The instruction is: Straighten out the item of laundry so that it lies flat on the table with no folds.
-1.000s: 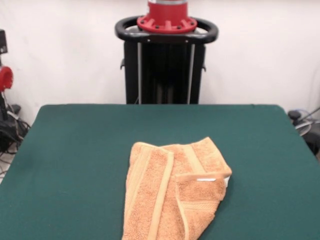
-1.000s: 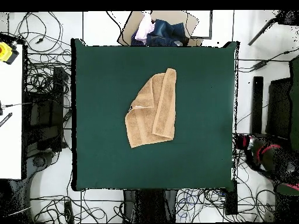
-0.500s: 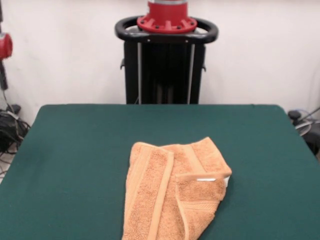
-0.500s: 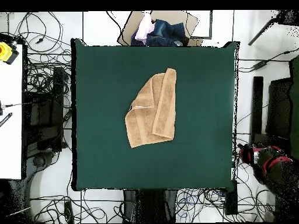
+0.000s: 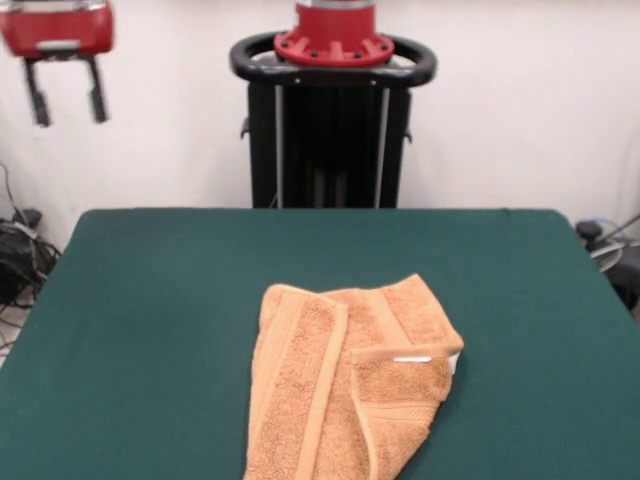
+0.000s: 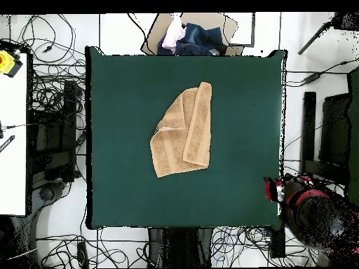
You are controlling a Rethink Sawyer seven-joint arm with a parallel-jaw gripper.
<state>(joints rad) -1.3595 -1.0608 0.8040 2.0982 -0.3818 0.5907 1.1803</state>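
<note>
The peach towel (image 5: pixel 345 385) lies folded on the green table (image 5: pixel 150 300), toward its front edge. One long side is folded over as a strip, and a corner with a white label is turned back on the right. In the overhead view the towel (image 6: pixel 184 131) sits near the middle of the table (image 6: pixel 119 105). My gripper (image 5: pixel 67 105) hangs open and empty, high above the table's left edge near the far left corner, well away from the towel. In the overhead view the gripper (image 6: pixel 273 189) shows at the table's lower right edge.
The black and red pedestal (image 5: pixel 333 110) stands behind the table's far side. A cardboard box of clothes (image 6: pixel 196 35) sits past the top edge in the overhead view. Cables (image 6: pixel 52 91) cover the floor, and a white bench (image 6: pixel 10 126) stands at the left.
My gripper has swung up and in from beside the table, now showing whole at the front view's top left. The towel has not moved.
</note>
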